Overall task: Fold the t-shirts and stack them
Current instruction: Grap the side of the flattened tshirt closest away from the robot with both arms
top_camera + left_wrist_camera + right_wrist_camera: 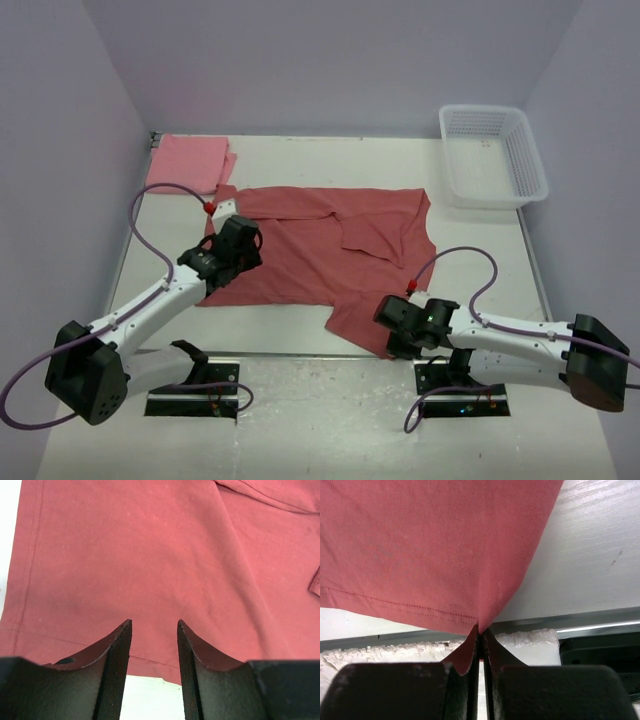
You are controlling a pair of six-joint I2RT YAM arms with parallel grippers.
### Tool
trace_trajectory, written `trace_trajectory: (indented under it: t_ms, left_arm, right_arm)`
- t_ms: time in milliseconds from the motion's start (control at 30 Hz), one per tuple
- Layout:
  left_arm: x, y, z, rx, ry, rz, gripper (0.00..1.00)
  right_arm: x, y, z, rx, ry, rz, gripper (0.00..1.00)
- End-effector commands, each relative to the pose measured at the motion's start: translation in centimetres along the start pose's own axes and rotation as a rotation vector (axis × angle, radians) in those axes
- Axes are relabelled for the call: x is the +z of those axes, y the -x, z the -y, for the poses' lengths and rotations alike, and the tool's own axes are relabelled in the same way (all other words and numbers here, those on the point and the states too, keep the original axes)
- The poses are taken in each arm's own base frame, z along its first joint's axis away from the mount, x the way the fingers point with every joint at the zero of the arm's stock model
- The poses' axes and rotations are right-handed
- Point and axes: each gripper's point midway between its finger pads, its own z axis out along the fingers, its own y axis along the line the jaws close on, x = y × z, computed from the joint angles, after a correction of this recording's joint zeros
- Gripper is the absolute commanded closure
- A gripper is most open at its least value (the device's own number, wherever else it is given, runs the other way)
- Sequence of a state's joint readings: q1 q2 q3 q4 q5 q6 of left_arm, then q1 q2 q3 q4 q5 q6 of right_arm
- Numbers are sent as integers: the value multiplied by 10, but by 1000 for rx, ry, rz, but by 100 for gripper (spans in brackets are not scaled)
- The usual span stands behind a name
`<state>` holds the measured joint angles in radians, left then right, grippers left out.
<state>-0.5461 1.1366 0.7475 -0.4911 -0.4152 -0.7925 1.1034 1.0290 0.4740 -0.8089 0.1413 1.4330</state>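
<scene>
Jaws of right gripper (481, 630) pinched shut on near-right hem corner of dusty brick-red cotton t-shirt (300, 250); jaws of left gripper (154, 622) part-way open, holding nothing, poised over shirt's left hem. Lies spread mid-table, partly rumpled, near-right corner reaching table's front edge. Left arm angled inward from near left; right arm stretched low, leftward along front edge. Folded lighter pink t-shirt (188, 162) at far-left corner, just beside red one. Far right, white plastic lattice basket (530, 165), a small gap from red shirt. Bare white table (300, 150) behind and right of shirt.
</scene>
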Motion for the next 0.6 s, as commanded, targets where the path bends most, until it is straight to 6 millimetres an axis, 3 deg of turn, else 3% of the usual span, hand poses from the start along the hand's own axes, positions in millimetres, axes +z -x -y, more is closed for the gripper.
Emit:
trace_trajectory:
  t_ms: [0, 133, 267, 433, 567]
  left_arm:
    - [1, -3, -2, 11, 13, -4, 57]
    - [0, -6, -8, 16, 66, -31, 57]
    - [-6, -9, -18, 12, 162, -86, 57]
    - [-26, -14, -45, -110, 287, -142, 52]
    - [-25, -26, -64, -248, 282, -219, 51]
  right_arm:
    - [-5, 5, -7, 34, 13, 32, 100]
    - [-14, 9, -12, -5, -3, 73, 100]
    - [-21, 28, -24, -76, -37, 170, 100]
    - [-24, 41, -58, -220, -1, 229, 100]
    - [-22, 37, -78, -298, 110, 220, 100]
